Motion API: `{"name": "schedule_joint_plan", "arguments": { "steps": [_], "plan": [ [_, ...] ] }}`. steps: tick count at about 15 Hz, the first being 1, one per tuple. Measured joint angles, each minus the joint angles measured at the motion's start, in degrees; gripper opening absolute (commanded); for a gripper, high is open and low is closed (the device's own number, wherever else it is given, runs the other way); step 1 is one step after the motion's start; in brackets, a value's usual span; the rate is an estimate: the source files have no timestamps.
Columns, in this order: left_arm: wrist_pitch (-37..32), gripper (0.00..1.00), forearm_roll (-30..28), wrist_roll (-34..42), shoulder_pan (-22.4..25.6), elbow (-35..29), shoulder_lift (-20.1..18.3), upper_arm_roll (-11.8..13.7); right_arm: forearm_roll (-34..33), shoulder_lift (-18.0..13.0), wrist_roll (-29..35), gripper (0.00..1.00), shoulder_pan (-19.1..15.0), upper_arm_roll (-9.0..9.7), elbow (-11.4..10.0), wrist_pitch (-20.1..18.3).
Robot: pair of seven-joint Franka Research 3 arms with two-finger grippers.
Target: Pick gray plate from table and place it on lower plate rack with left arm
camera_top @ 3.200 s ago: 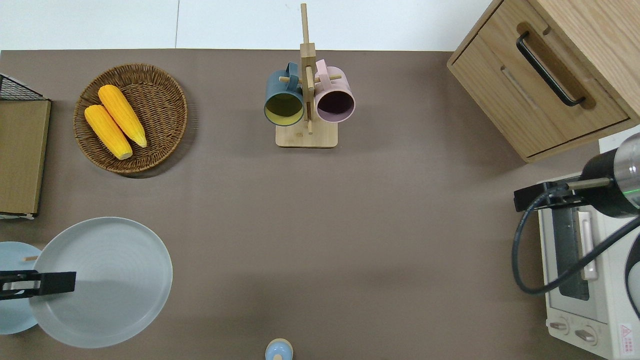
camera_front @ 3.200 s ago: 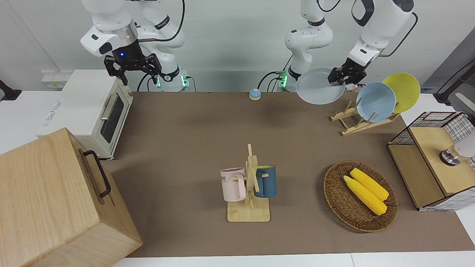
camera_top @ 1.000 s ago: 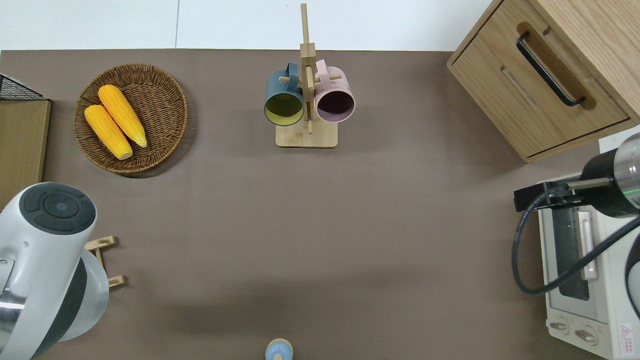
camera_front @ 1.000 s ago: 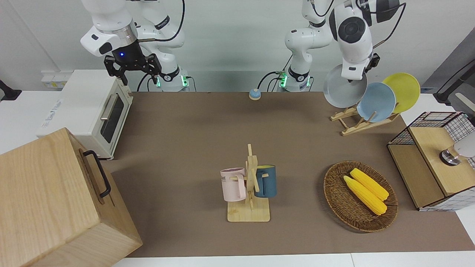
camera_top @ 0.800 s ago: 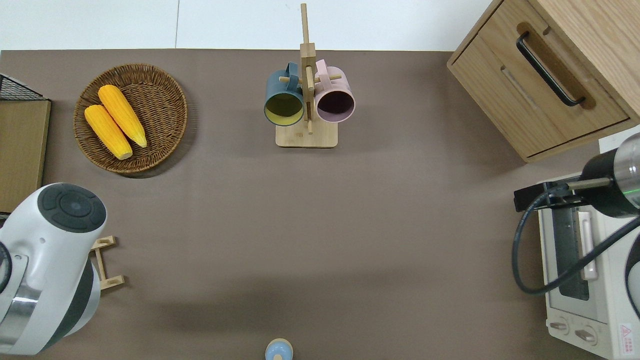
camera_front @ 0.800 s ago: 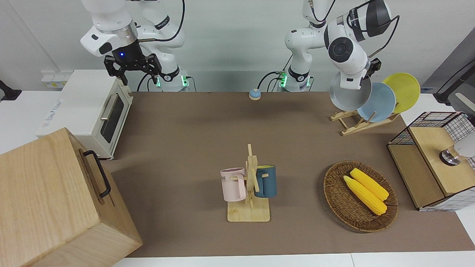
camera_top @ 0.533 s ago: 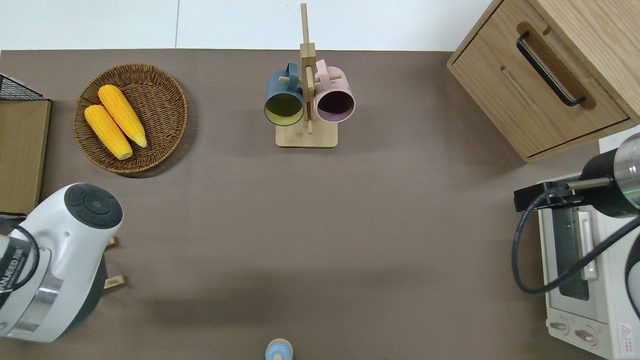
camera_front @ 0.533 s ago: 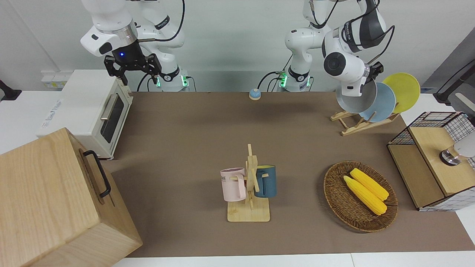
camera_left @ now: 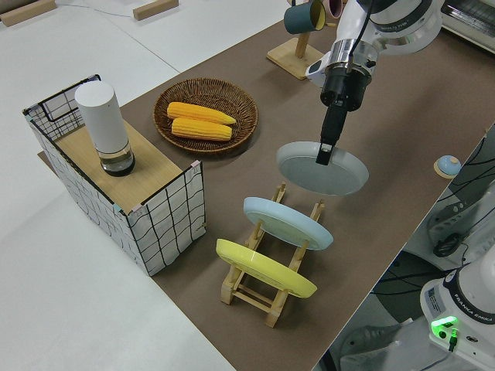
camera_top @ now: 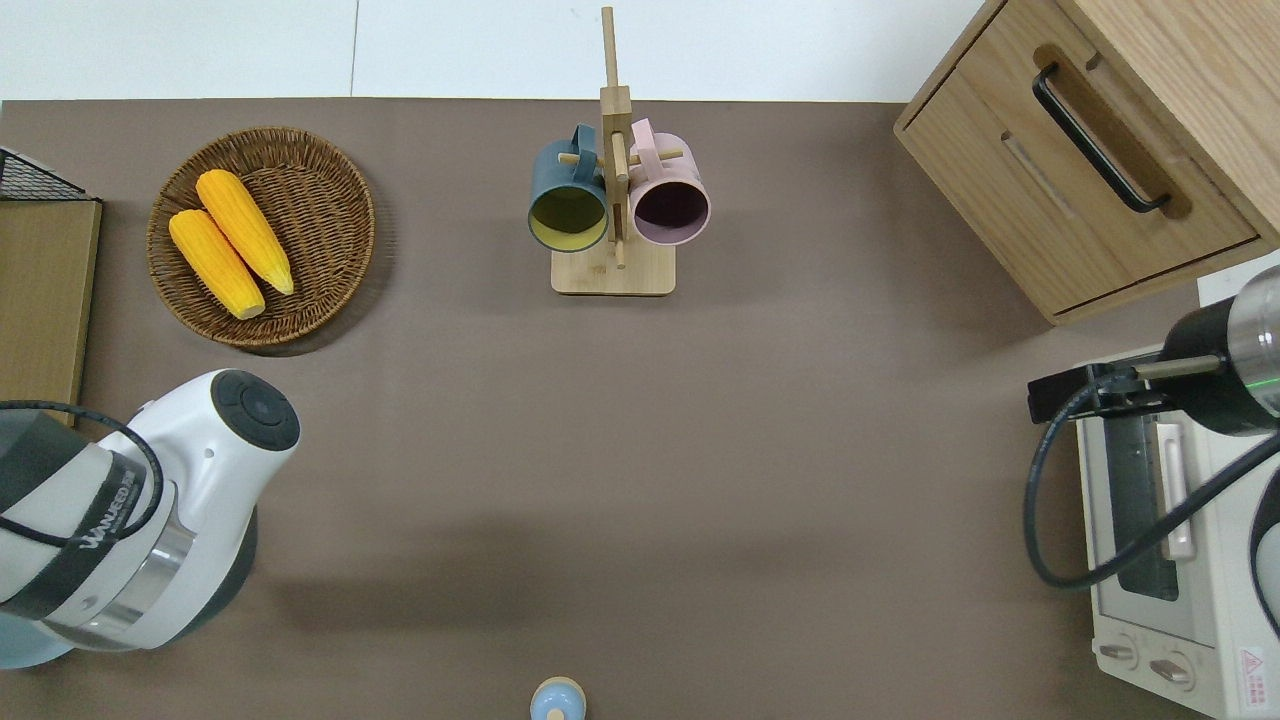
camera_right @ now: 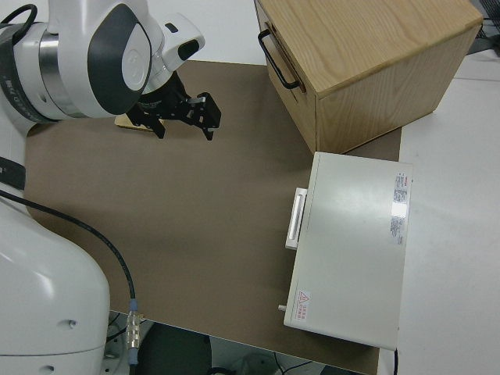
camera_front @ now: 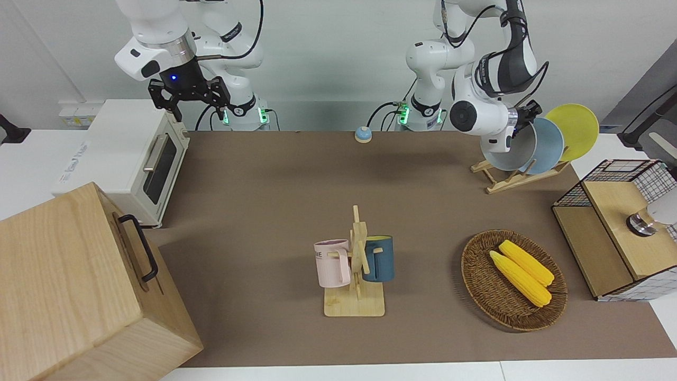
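Left hand (camera_left: 323, 154): clamped on the gray plate's (camera_left: 309, 171) rim, gripping from the side.
Plate: hangs tilted below the hand, not yet seated.
Rack (camera_left: 292, 251): its free slot lies just under the plate, beside the blue plate (camera_left: 288, 222).
Right hand (camera_front: 189, 97): parked, fingers spread.

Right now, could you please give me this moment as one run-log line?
left end effector: shut on gray plate | plate: tilted over lower plate rack, not seated | right arm: parked
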Motion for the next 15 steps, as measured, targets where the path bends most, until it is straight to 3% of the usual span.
{"name": "schedule_joint_plan", "arguments": {
  "steps": [15],
  "plan": [
    [-0.8,0.00,5.3,-9.6,-1.4,-2.6,5.9,0.0,0.0,0.0,0.0,0.987,0.0,0.00,0.0,0.0]
  ]
}}
